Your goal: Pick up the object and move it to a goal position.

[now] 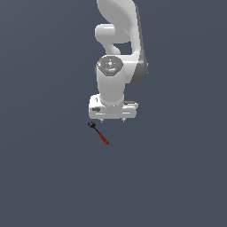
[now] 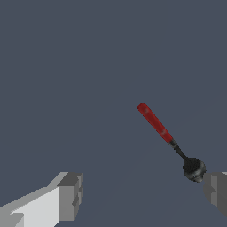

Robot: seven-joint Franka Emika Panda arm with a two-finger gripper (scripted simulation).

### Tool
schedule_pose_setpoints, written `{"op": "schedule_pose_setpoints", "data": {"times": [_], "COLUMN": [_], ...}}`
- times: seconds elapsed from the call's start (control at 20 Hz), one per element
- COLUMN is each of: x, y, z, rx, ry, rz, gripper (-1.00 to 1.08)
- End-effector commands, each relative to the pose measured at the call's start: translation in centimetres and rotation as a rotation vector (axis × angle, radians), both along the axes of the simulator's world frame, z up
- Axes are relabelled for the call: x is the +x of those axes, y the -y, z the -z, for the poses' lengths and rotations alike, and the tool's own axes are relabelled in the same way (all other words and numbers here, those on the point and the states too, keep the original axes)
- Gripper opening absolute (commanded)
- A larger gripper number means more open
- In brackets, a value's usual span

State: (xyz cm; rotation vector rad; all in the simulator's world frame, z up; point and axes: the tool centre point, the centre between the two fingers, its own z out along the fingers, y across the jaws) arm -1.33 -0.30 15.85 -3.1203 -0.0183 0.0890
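All I had around me was a plain, dark slate-blue floor (image 1: 177,177), flat and evenly lit, running unbroken to every edge of the exterior view. My wrist view showed the same bare surface (image 2: 66,66), one uniform colour with no seams, marks or texture that I could make out.

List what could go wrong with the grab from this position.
1. The hammer is not centred between the open tool fingers: its black head sits close to one fingertip. Descending straight down might strike or nudge it.
2. The red handle lies diagonally and is very thin beside the tool, so closing without realigning could pinch it obliquely or let it slip.
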Motion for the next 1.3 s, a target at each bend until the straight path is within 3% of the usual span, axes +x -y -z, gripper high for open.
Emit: {"op": "schedule_pose_setpoints", "data": {"times": [0.0, 0.4, 0.7, 1.25], "x": [0.0, 0.4, 0.4, 0.3], "y": [0.0, 2.5, 2.6, 3.6], "z": [0.0, -1.7, -1.6, 0.1], "rx": [0.000, -0.027, -0.027, -0.026], "ry": [0.000, 0.019, 0.020, 0.025], "rz": [0.000, 0.036, 0.030, -0.083], "gripper": [1.00, 1.00, 1.00, 1.00]}}
